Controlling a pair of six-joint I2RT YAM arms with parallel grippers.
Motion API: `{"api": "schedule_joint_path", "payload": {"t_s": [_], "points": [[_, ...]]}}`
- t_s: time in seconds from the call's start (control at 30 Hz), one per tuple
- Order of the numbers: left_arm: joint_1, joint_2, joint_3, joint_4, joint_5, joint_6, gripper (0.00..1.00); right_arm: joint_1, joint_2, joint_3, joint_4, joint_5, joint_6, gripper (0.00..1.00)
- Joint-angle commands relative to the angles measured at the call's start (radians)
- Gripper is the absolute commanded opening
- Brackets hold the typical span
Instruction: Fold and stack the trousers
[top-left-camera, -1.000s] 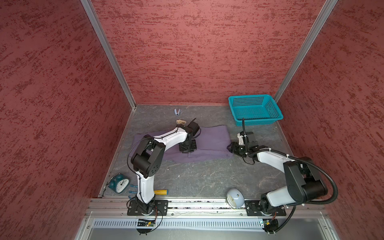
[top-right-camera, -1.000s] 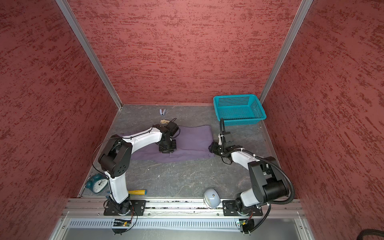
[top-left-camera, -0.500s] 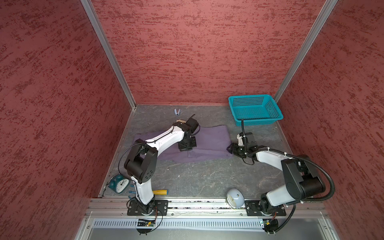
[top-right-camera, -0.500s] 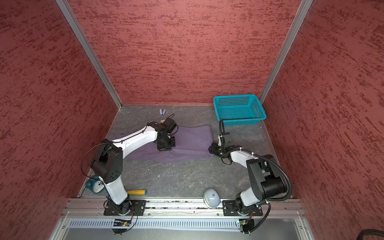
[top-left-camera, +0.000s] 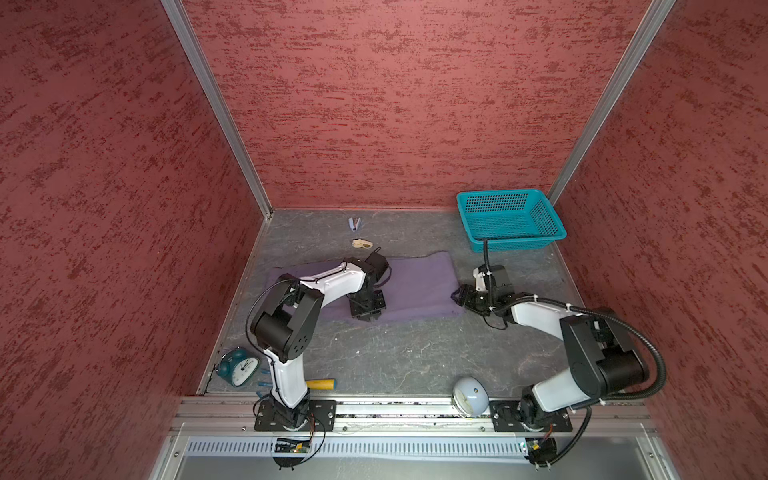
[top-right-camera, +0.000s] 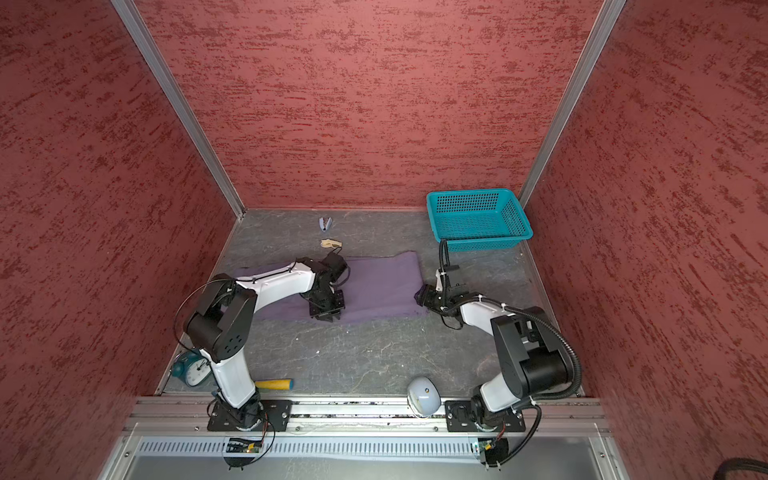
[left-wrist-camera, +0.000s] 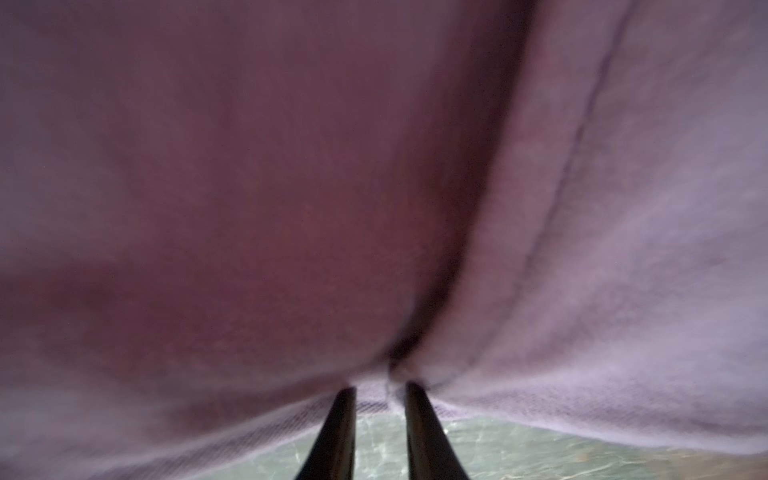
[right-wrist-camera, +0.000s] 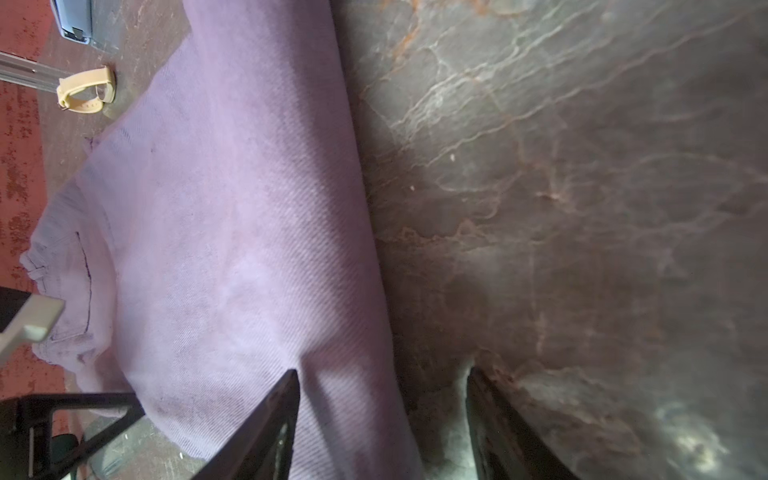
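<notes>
- You have one pair of trousers (top-left-camera: 415, 286) (top-right-camera: 382, 286), laid out as a long lavender strip across the far half of the grey bench (top-left-camera: 415, 357).
- There are two pincers. The left pincer (left-wrist-camera: 380, 388) (top-left-camera: 368, 318) is at the trousers' near edge, its tips narrowly apart with a ridge of cloth between them. You cannot tell whether it grips.
- The right pincer (right-wrist-camera: 382, 374) (top-left-camera: 457, 297) gapes wide at the trousers' right end, with one finger (right-wrist-camera: 266, 424) over cloth and the other over bare bench.
- One teal basket (top-left-camera: 519, 244) stands in the far right corner, apart from the trousers.
- Around the bench you also have:
  - one teal alarm clock (top-left-camera: 239, 368)
  - one pale domed object (top-left-camera: 469, 397)
  - one yellow handle (top-left-camera: 320, 384)
  - one beige strap (top-left-camera: 361, 244)
  - one small blue-grey clip (top-left-camera: 354, 223)
</notes>
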Motion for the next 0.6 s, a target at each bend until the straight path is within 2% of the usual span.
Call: {"api": "schedule_joint_path", "payload": {"t_s": [0.0,0.07,0.13,0.2,0.23,0.27,0.47,0.57], "points": [[0.008,0.002,0.019,0.041,-0.007,0.007,0.34,-0.002,-0.005,-0.025,0.053,-0.034,0.037,0.64],[0.017,-0.02,0.029,0.023,-0.02,0.017,0.4,-0.002,0.004,-0.037,0.078,-0.052,0.054,0.62],[0.035,-0.056,0.031,0.004,-0.023,0.024,0.44,-0.002,0.015,-0.048,0.108,-0.076,0.072,0.51],[0.059,-0.102,0.022,-0.007,-0.025,0.028,0.48,-0.004,0.017,-0.056,0.129,-0.09,0.084,0.2],[0.079,-0.129,0.015,-0.01,-0.026,0.028,0.51,-0.007,0.013,-0.059,0.128,-0.089,0.087,0.08],[0.098,-0.155,0.004,-0.012,-0.022,0.028,0.52,-0.012,0.006,-0.058,0.123,-0.082,0.09,0.01],[0.28,-0.371,-0.086,-0.021,-0.021,0.038,0.53,-0.131,-0.149,-0.026,-0.079,0.08,0.019,0.0],[0.392,-0.445,-0.144,-0.033,-0.029,0.059,0.49,-0.223,-0.23,0.024,-0.218,0.174,-0.052,0.0]]}}
